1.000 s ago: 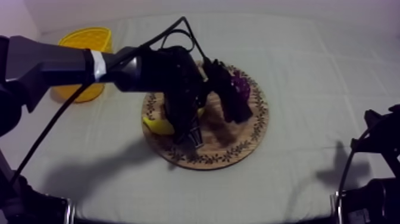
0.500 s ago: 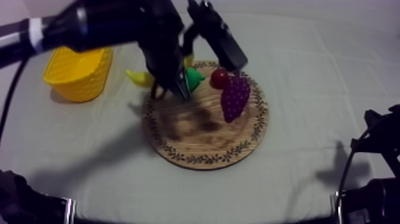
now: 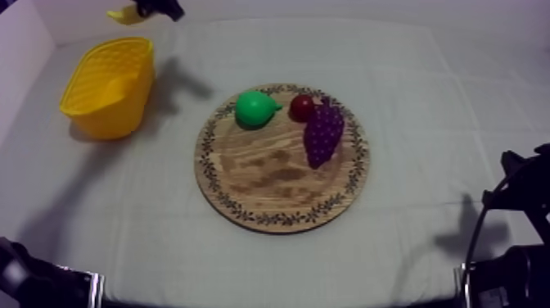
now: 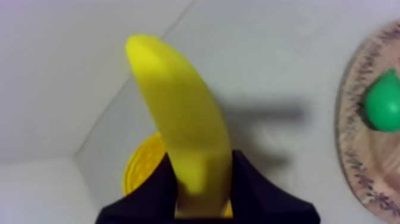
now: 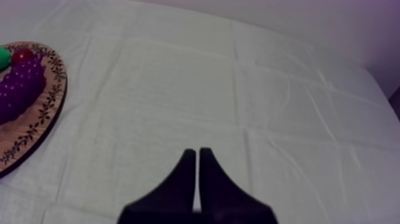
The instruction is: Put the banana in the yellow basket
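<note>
The left gripper [image 3: 160, 8] is up at the far left of the table, clenched round the banana [image 3: 124, 14]. The banana sticks out of it to the left, in the air and well away from the board [image 3: 282, 209]. From the left wrist the grasp is plain: the two black fingers [image 4: 152, 193] press on either side of the banana's lower end, and the rest of the yellow fruit stands out past them. Part of the basket [image 4: 140, 170] shows down below, just behind the fingers, so the banana hangs above or near it. Whether it is squarely over the basket's mouth I cannot tell. Seen from above, the basket stands on the cloth [image 3: 426, 98] at the far left, well apart from the board. The board lies about the middle of the table with three pieces on its far half. The pear [image 3: 255, 108] is to the left and the small red fruit [image 3: 301, 106] is just beside it on the right. The grapes [image 3: 323, 133] lie close against the red fruit and reach toward the near side. The board's near half is bare wood. The right gripper [image 5: 197, 156] sits low at the near right, its fingers pressed together into a narrow wedge with nothing between them. It is over bare cloth, well to the right of the board.
</note>
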Tool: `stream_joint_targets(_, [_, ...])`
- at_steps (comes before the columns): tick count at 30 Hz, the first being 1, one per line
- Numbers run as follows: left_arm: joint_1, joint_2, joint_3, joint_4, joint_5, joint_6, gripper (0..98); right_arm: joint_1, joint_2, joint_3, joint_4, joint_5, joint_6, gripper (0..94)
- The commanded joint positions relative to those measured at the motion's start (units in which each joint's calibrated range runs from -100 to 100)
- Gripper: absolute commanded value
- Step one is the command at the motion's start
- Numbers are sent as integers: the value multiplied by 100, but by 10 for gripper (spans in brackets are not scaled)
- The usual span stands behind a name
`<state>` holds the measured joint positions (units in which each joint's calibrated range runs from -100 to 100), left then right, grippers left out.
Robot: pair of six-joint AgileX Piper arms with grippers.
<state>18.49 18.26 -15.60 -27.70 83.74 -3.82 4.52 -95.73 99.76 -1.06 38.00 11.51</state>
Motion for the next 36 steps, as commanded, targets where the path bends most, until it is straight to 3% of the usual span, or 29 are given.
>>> stream_joint_targets(1, [-526, 86, -71, 36, -87, -10, 140, 0, -2, 2, 1, -1, -1, 3])
stream_joint_targets(14, [-1427, 832, 914, 384, -884, 269, 136, 0, -2, 2, 1, -1, -1, 3])
stream_joint_targets(31, [-1404, 820, 2196, 706, -1830, 590, 150, 0, -2, 2, 1, -1, -1, 3])
stream_joint_targets(34, [-1458, 822, 2255, 830, -1914, 492, 189, 0, -2, 2, 1, -1, -1, 3])
stream_joint_targets(36, [-1513, 816, 2265, 958, -1961, 348, 275, 0, -2, 2, 1, -1, -1, 3])
